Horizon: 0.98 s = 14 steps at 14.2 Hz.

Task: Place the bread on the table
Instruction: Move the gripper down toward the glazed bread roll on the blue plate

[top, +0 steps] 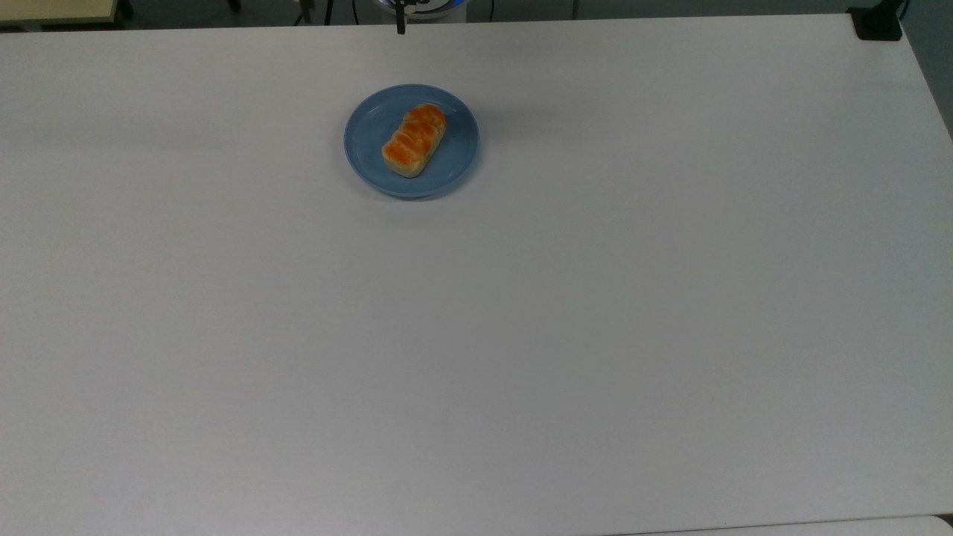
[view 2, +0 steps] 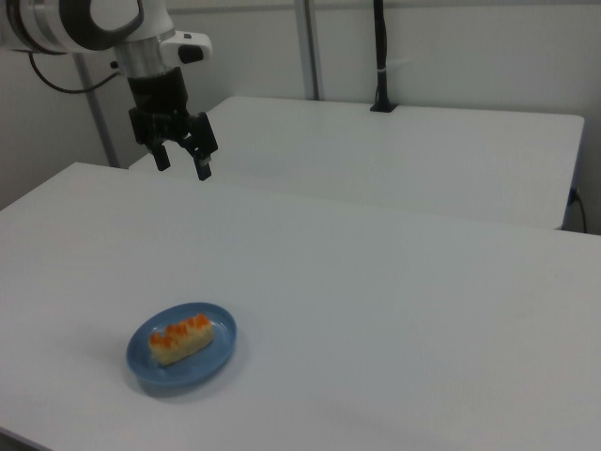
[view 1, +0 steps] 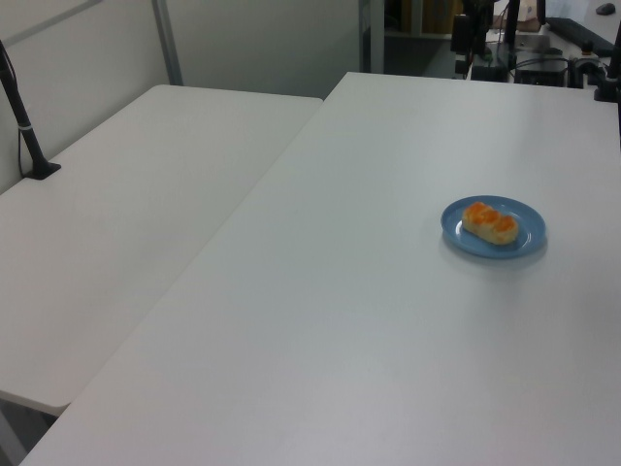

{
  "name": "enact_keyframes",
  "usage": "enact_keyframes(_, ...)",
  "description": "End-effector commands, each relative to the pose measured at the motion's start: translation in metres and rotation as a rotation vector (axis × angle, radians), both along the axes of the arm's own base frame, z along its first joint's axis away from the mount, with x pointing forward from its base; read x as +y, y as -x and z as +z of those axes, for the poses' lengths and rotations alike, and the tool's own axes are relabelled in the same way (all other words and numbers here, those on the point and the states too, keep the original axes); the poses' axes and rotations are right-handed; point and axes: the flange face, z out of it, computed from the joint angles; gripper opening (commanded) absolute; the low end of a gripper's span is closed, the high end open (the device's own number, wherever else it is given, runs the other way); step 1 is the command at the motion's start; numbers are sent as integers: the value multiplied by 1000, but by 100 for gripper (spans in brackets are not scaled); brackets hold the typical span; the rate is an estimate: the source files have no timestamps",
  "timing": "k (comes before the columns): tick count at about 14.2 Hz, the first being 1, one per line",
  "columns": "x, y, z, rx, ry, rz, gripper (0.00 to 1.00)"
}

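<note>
The pincer (view 2: 182, 166) hangs in the air with its two black fingers (view 2: 203, 168) spread apart and pointing down, pinching nothing. It sits at the end of the white Franka arm (view 2: 84, 23), which reaches in from the right view's upper left. In the right view the pincer is above the far part of the white surface (view 2: 394, 310), near its back edge. In the top view one dark fingertip (top: 401, 28) pokes in at the top edge of the picture, just over the rim of the surface (top: 521, 335).

Well apart from the pincer, below it and nearer the camera in the right view, the blue plate (view 2: 214, 357) rests flat on the surface. The bread (view 2: 181, 339) lies on that plate, orange-brown segmented top upward, pale sides showing. In the top view the bread (top: 414, 140) lies slantwise near the middle of the blue plate (top: 458, 149), directly below the fingertip in the picture. In the left view the bread (view 1: 490, 221) and the blue plate (view 1: 529, 240) sit toward the left view's right side, with the pincer (view 1: 463, 44) far behind them at the back edge.

Beyond the pincer, a second white table (view 2: 413, 150) stands beside the surface, with a black post (view 2: 380, 56) rising from its far edge.
</note>
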Motion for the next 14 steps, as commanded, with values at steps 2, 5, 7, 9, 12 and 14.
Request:
enact_keyframes(2, -8, 9, 3, 10, -20, -20, 100)
enact_keyframes(5, -9, 10, -16, 47, -21, -21, 100)
enact_keyframes(7, -7, 11, -39, 95, -21, -18, 100)
enact_keyframes(9, -3, 12, -68, 124, -21, -10, 100)
enact_keyframes(12, 6, 17, -126, 180, -19, -10, 100)
enact_keyframes(14, 14, 18, -176, 211, -12, -63, 100)
